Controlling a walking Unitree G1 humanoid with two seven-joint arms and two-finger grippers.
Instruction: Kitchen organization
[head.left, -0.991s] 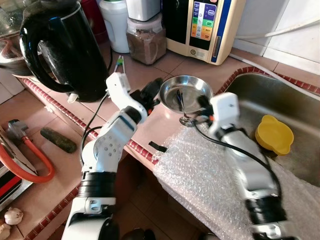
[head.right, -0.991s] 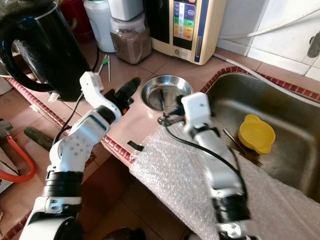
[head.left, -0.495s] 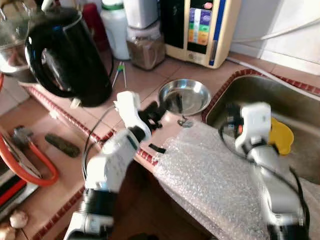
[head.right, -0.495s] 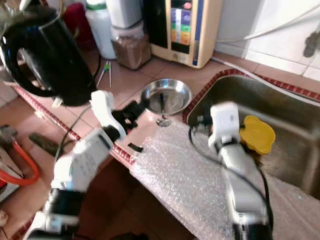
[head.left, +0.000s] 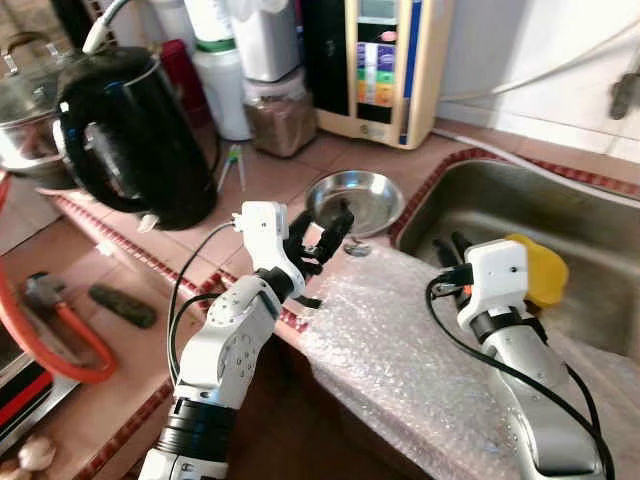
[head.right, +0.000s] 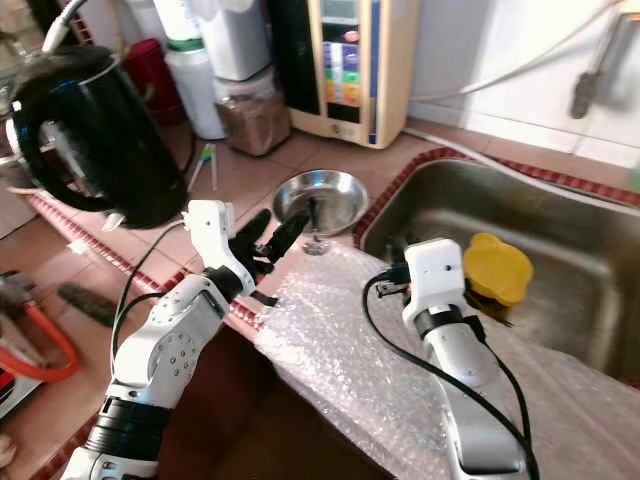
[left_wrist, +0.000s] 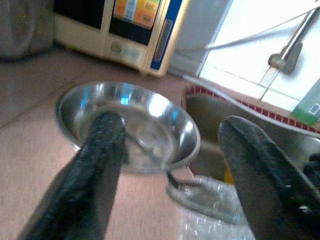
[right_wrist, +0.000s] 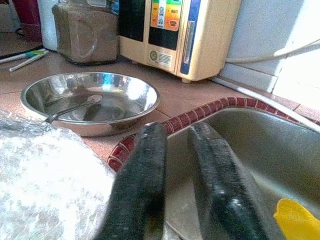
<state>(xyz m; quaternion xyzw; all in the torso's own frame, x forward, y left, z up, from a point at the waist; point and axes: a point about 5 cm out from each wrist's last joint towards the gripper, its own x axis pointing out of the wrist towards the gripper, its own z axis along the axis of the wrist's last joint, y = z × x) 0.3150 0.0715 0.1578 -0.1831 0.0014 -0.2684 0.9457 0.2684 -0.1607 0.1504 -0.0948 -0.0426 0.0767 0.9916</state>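
A steel bowl sits on the tiled counter beside the sink. A spoon leans from the bowl onto the counter, its head by the bubble wrap. My left gripper hovers open just in front of the bowl and spoon, with nothing between its fingers. My right gripper hangs over the sink's near rim, fingers close together and empty, pointing to the right of the bowl. A yellow lid-like piece lies in the sink behind the right wrist.
A black kettle stands at the left. A jar of brown powder, a white bottle and a cream water appliance line the back. An orange hose and a dark green object lie on the lower counter.
My right gripper has drawn back from the spoon beside the bowl to the sink rim. My left gripper has spread its fingers and neared the bowl. The camera has also shifted.
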